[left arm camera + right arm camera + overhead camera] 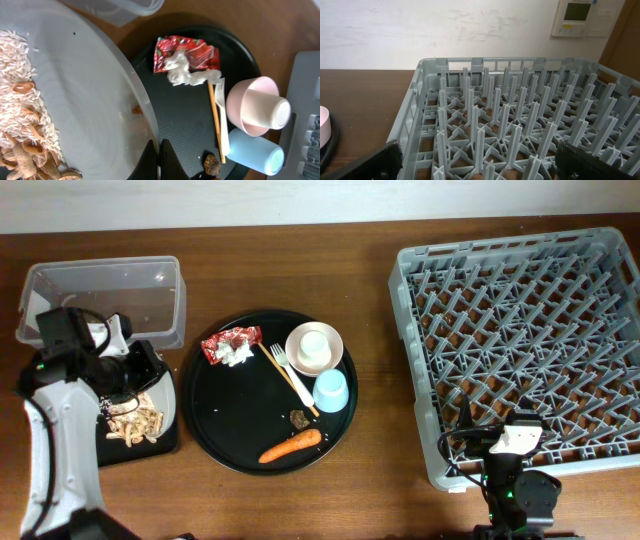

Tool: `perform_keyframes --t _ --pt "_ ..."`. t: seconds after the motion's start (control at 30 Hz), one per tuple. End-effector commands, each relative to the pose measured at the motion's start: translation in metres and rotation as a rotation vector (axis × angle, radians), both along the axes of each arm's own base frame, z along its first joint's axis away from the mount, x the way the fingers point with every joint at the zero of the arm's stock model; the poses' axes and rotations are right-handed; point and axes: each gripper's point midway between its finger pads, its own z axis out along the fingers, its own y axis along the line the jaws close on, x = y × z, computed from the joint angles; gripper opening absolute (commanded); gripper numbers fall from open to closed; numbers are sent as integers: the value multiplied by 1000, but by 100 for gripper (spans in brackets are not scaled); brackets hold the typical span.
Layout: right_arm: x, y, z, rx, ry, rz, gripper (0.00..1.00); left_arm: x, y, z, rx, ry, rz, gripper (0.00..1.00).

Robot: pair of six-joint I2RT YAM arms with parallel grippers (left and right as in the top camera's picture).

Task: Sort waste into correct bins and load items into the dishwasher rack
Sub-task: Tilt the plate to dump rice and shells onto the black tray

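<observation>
While the left gripper (159, 157) pinches the plate (90, 85) rim tight over the black tray (172, 442), rice (17, 55) could spill past it (the plate may slip too); the right gripper (480, 157) hangs wide open by the rack (520, 100).

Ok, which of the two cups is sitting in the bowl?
The white cup: it sits inside the pinkish-white bowl, while the light blue cup rests directly on the round black tray.
</observation>
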Motion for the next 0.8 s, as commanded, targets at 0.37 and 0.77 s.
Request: perform_keyframes --t 0.37,0.77 --pt "0 -4 -4 -6 8 -18 99 -3 1 43 -2 -133 -10 0" --pt "0 -4 -3 -6 8 -18 99 -11 26 65 -177 -254 36 0"
